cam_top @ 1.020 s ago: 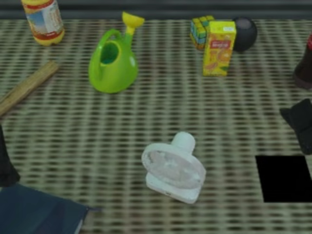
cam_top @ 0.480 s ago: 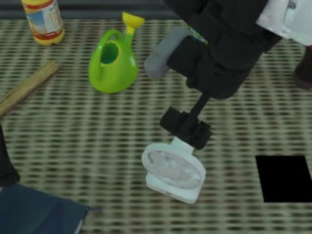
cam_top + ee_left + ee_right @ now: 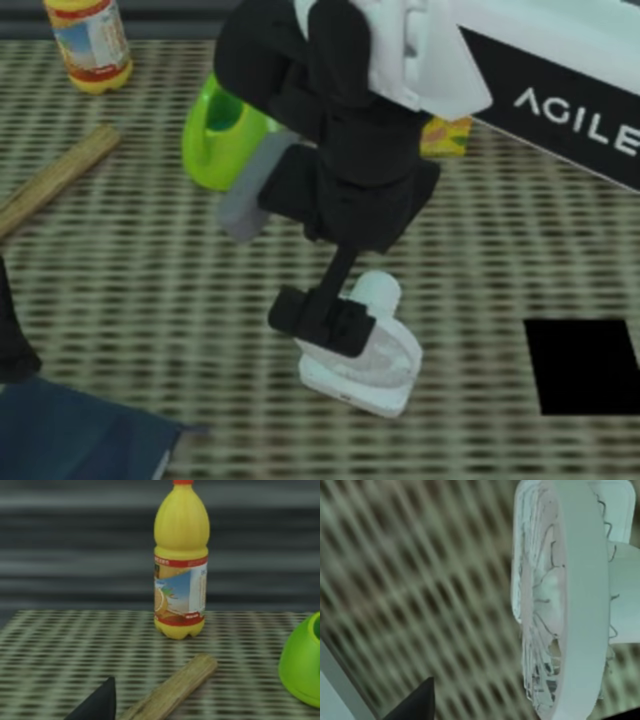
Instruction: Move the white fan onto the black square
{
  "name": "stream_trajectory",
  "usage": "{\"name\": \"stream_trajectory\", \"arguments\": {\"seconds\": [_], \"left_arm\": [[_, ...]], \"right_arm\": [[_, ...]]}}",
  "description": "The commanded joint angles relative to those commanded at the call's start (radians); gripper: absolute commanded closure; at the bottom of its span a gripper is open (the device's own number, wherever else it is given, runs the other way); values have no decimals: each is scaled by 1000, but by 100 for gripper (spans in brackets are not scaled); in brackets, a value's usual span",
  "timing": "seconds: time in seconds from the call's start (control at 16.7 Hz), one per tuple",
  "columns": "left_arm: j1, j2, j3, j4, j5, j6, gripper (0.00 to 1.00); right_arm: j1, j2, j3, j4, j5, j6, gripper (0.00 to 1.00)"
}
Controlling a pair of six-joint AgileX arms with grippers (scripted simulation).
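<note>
- Where the right arm crosses the top view, the lettering "AGILE" is read on its black band.
- The right gripper (image 3: 325, 318) is lowered over the white fan's (image 3: 375, 365) left edge; whether it is clenched cannot be told.
- The fan is placed left of the black square (image 3: 585, 367), apart.
- The left arm is parked near-left.

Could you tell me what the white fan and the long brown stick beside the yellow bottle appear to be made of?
The white fan looks like smooth moulded plastic, its round grille face translucent, with thin ribs visible in the right wrist view. The long brown stick looks like unfinished wood: matte, with streaky grain along its length, though that could be only surface texture.
</note>
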Motion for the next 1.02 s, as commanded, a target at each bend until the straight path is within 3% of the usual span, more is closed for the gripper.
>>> {"name": "stream_trajectory", "arguments": {"seconds": [0.3, 0.66, 0.96, 1.02], "left_arm": [[0, 0, 0, 0, 0, 0, 0], [0, 0, 0, 0, 0, 0, 0], [0, 0, 0, 0, 0, 0, 0], [0, 0, 0, 0, 0, 0, 0]], "right_arm": [[-2, -4, -20, 20, 0, -1, 0], [1, -15, -208, 193, 0, 2, 0], [2, -15, -221, 206, 0, 2, 0], [2, -15, -221, 206, 0, 2, 8]]}}
